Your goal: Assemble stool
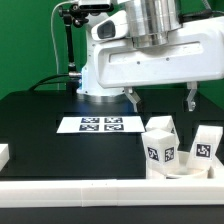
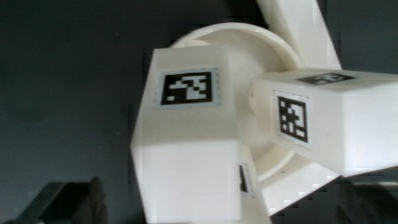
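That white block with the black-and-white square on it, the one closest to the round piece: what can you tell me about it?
The leg is a short, blocky, smooth white piece that looks like plastic. One flat face carries a small black-and-white square marker tag. In the wrist view it stands in front of the round seat disc, overlapping it; whether they touch cannot be told. A second leg sits close beside it. Nothing grips it.

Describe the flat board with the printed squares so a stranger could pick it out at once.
Start at the black table and the white robot base at its back. Just in front of that base lies the marker board, a thin flat white sheet. Unlike the blocky white plastic stool legs standing upright nearer the exterior view's right, it lies flat and carries two rows of black-and-white tags.
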Tool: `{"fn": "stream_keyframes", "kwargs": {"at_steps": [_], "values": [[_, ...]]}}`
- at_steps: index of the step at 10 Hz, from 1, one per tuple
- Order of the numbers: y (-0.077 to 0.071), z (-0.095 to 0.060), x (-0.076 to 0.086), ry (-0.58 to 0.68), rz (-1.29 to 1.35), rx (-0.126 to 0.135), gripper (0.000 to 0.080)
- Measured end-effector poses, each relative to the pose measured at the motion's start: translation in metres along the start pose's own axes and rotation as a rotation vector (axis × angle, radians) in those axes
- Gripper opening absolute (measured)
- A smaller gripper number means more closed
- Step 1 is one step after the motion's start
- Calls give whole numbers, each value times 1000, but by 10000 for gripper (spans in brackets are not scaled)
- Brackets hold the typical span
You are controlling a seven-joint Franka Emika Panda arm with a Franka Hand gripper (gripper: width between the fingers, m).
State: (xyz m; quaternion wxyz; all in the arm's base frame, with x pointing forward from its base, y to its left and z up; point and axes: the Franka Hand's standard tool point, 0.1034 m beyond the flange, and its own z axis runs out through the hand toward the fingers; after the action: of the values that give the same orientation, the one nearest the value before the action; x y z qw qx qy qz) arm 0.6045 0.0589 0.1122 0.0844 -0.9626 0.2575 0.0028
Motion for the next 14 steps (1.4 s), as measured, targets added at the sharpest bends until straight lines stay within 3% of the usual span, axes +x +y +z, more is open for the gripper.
{"fn": "stream_keyframes", "kwargs": {"at_steps": [6, 9, 10, 11, 14], "values": [[9, 19, -6, 50, -17, -15, 649], [9, 21, -8, 47, -15, -17, 622], [9, 21, -8, 47, -15, -17, 443], [9, 21, -8, 48, -14, -17, 337], [9, 21, -8, 48, -14, -17, 337]]}}
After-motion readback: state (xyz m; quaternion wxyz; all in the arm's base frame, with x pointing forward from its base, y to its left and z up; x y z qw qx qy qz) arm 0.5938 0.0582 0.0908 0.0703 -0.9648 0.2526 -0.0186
